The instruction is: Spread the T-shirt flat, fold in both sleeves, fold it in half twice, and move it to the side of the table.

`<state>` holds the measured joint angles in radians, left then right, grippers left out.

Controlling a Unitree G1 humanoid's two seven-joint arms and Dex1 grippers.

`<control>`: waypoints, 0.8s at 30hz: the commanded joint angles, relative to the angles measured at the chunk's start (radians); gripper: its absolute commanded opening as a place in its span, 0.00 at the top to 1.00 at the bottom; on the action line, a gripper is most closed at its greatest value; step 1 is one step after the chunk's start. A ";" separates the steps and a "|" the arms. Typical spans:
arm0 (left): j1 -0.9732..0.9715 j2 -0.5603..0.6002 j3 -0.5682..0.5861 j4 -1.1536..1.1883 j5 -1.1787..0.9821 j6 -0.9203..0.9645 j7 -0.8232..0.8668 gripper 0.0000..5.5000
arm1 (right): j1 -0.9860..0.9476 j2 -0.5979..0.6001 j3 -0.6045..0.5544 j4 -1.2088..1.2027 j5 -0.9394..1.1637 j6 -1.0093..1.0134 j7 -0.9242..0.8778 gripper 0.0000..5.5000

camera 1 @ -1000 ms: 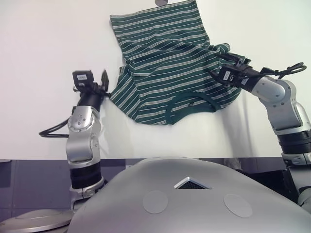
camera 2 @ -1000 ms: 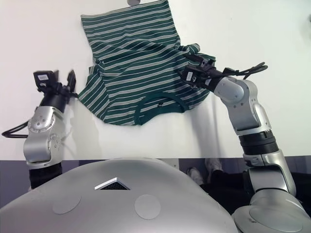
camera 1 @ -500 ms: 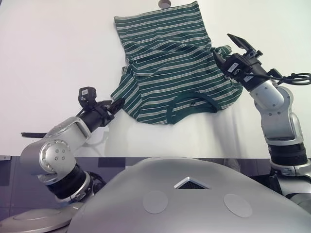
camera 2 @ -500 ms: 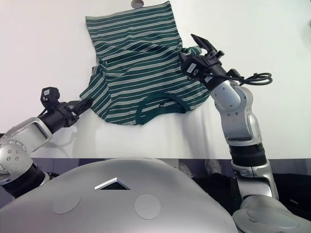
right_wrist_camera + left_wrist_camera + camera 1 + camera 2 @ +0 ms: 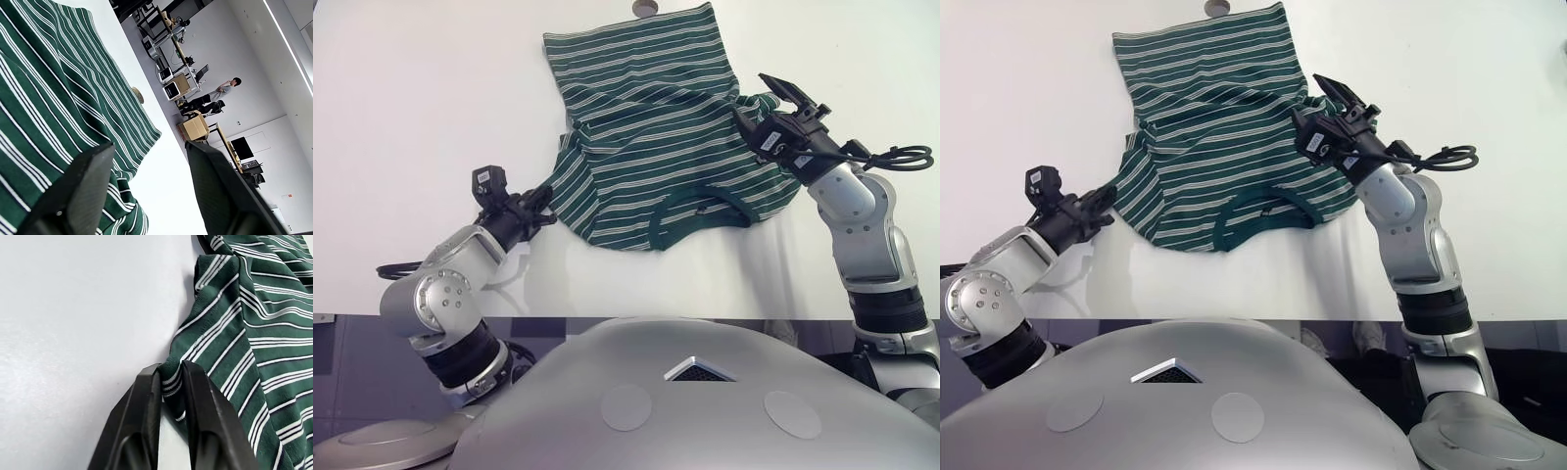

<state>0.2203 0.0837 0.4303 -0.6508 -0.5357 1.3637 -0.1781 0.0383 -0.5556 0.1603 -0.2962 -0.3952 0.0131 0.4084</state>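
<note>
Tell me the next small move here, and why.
Probably pull the T-shirt's left edge outward to the left with the left gripper: the left gripper pinches that edge, and the shirt lies crumpled, not flat.

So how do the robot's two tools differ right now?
The left tool is shut, pinching the T-shirt at its left edge, low on the table. The right tool is open, gripping nothing, over the shirt's bunched right side. Both are dark, two-fingered and at the shirt.
</note>
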 commanded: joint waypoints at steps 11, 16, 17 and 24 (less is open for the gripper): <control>-0.043 0.121 0.024 0.063 0.090 -0.064 0.082 0.99 | -0.004 0.028 -0.022 0.023 -0.041 0.010 -0.069 0.51; -0.062 0.219 -0.061 -0.052 0.044 -0.044 0.002 0.99 | -0.001 0.037 -0.034 0.026 -0.050 0.017 -0.099 0.51; -0.074 0.239 -0.078 -0.070 0.042 -0.042 -0.006 0.99 | 0.000 0.039 -0.037 0.025 -0.052 0.019 -0.105 0.51; -0.149 0.300 -0.158 -0.138 -0.018 0.010 -0.070 0.99 | -0.005 0.052 -0.034 0.022 -0.060 0.028 -0.117 0.51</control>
<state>0.0988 0.3668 0.2966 -0.7748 -0.5294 1.3499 -0.2297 0.0409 -0.5026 0.1281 -0.2800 -0.4458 0.0284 0.2926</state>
